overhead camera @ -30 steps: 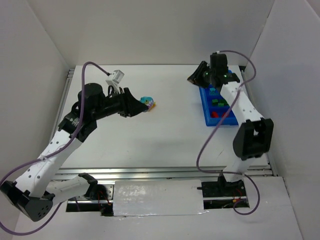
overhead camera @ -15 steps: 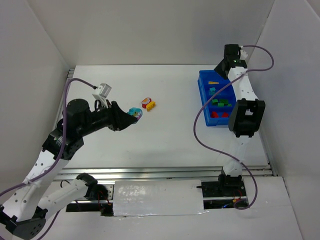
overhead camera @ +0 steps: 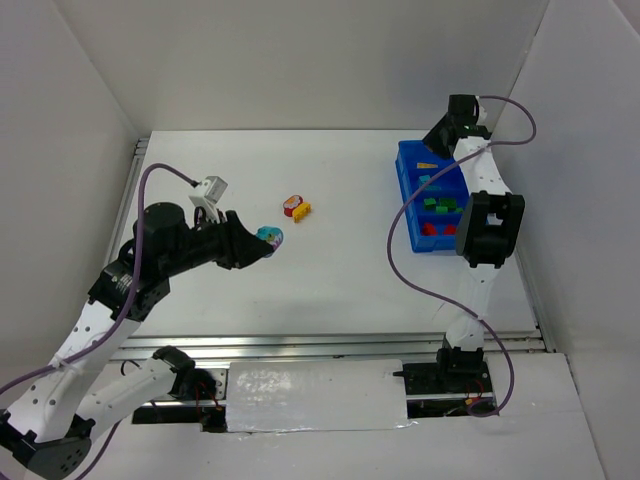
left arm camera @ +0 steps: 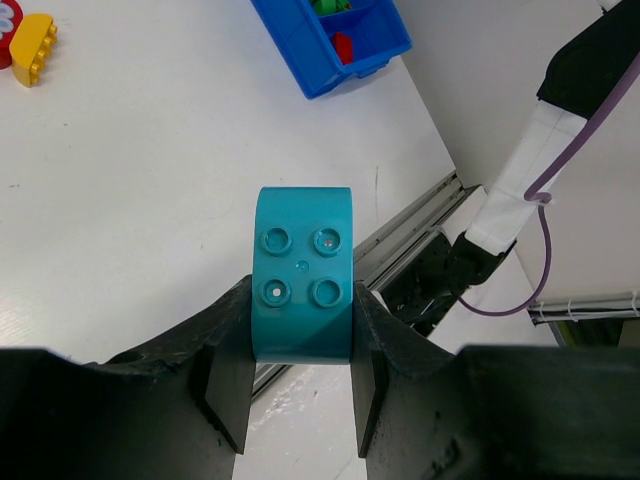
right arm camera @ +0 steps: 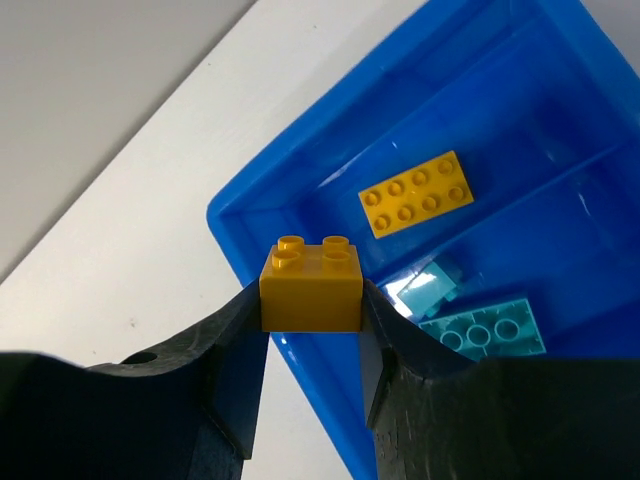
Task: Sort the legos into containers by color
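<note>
Left gripper [left arm camera: 302,338], jaws clamped on teal brick [left arm camera: 303,272], has drawn back from red-yellow pair [overhead camera: 296,207]; right gripper [right arm camera: 312,308], jaws pinching yellow brick [right arm camera: 311,290], now over blue bin [right arm camera: 300,172] compartment holding yellow plate [right arm camera: 417,193]; release likely next

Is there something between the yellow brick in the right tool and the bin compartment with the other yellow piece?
Nothing visible. The right tool holds the yellow brick at the edge of the bin, and the compartment with the yellow plate lies open just beyond.
</note>
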{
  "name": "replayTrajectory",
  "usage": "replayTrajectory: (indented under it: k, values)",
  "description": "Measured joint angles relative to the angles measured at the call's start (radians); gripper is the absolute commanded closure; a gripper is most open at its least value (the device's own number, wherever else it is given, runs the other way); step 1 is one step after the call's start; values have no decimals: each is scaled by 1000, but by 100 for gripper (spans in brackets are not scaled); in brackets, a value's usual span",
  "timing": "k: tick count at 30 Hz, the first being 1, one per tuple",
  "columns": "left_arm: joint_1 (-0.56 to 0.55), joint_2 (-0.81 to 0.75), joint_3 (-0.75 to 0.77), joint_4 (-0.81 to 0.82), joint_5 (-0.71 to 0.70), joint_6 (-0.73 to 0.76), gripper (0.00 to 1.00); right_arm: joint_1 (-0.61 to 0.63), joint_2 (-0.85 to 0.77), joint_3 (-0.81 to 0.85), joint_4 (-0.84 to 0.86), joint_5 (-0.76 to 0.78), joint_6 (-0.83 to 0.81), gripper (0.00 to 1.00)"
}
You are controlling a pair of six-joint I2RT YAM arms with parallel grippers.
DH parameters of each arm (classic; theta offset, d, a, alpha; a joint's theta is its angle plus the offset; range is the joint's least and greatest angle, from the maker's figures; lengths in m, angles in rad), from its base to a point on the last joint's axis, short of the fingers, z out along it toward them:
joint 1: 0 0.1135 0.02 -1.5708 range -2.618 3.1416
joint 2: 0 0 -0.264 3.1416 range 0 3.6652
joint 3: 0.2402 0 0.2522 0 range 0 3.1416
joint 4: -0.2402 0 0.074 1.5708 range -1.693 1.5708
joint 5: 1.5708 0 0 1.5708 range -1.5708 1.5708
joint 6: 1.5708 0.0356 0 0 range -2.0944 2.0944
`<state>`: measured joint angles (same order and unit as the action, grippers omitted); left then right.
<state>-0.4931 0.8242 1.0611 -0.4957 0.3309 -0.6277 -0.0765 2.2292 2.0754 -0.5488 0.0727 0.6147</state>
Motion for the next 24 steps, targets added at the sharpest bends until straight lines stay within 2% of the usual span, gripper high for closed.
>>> replayTrajectory:
  k: [24]
  values:
    - [0,10,-39,10,-39,-4,100,-22,0,-64,91,-97,5,98]
